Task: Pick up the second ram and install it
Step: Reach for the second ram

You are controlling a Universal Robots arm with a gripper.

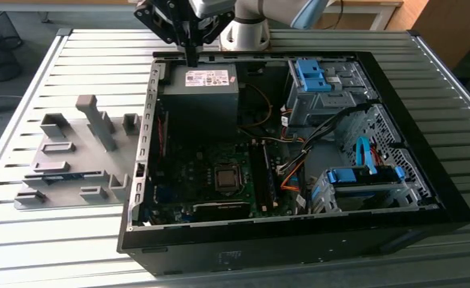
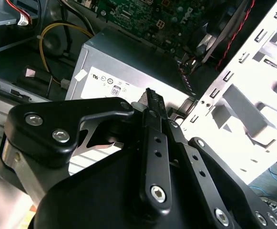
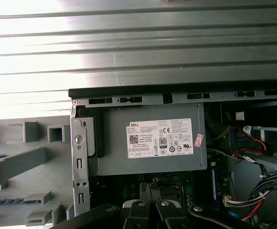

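The second ram (image 1: pixel 65 176) stands on edge in a slot of the gray fixture (image 1: pixel 78 135), which sits on the bench (image 1: pixel 50 252) toward the exterior view's left edge, beside the open computer case (image 1: pixel 259 255). Well apart from it, the gripper (image 1: pixel 191 59) hangs over the power supply (image 1: pixel 201 93) at the case's far wall, with its claw closed and empty.

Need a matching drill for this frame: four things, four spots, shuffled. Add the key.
1 gripper
2 power supply
3 gray fixture
4 near blue bracket

A on the table, beside the case
B inside the case, white label on top
C over the case's far edge
D inside the case, at the exterior view's right

Pairs: 1-C, 2-B, 3-A, 4-D
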